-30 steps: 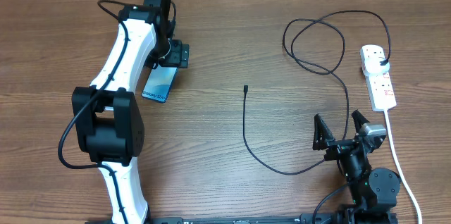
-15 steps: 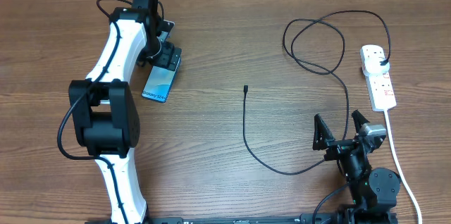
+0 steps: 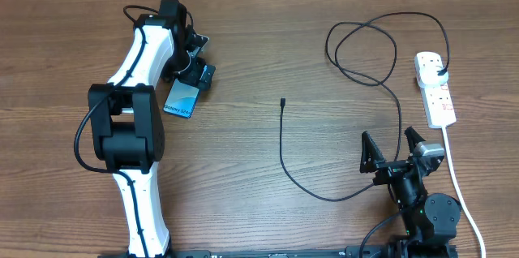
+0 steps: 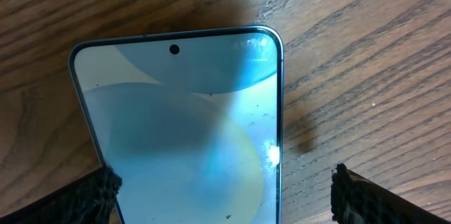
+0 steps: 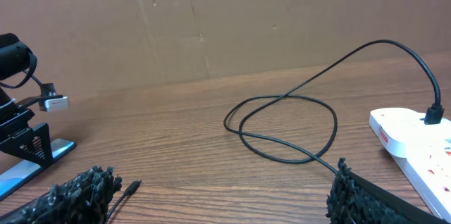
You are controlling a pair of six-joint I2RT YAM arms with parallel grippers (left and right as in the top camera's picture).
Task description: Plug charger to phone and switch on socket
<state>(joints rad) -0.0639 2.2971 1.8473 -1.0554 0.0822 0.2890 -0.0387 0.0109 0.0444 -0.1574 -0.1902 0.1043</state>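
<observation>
Your left fingers (image 4: 88, 197) are spread wide over the phone (image 4: 190, 132), which lies flat on the counter (image 3: 243, 209) toward the far left corner. The phone's top end sits between the two tips, with one tip right at its side and the other a bit apart. Your right fingers (image 5: 81, 194) are wide open too and hold nothing near the front right; the black charger (image 3: 281, 140) wire runs between them, its small tip lies near the middle of the counter, and its plug sits in the white socket (image 3: 438, 96) by the right edge.
</observation>
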